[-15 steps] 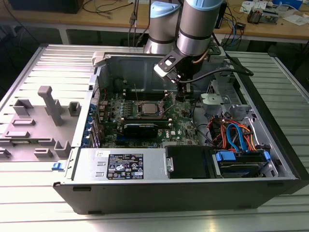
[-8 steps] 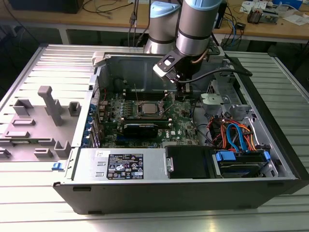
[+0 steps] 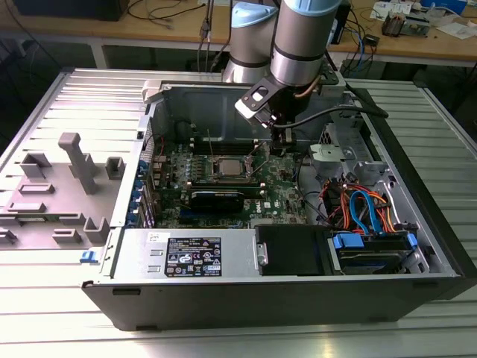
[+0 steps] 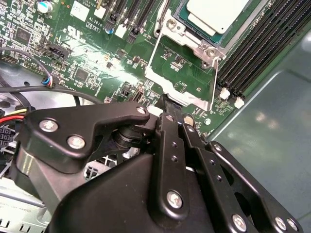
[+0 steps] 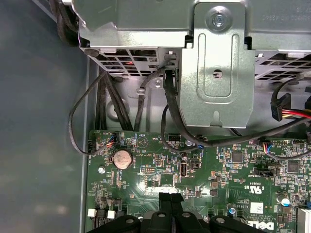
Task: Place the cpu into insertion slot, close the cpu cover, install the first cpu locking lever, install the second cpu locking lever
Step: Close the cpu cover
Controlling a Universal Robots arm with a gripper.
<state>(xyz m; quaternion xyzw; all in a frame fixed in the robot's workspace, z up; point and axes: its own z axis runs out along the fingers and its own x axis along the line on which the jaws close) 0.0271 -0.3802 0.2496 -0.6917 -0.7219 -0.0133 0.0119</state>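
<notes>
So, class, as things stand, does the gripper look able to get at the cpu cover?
Probably yes: the gripper sits right at the free edge of the swung-open cpu cover, with nothing between them.

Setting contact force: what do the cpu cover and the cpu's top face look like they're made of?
The cpu cover: thin stamped sheet metal by the look, with a bright silver finish that catches glare along its rim. Probably steel, though the alloy cannot be told.
The cpu: flat, pale grey, matte top with no glare, likely a plated metal lid.
</notes>
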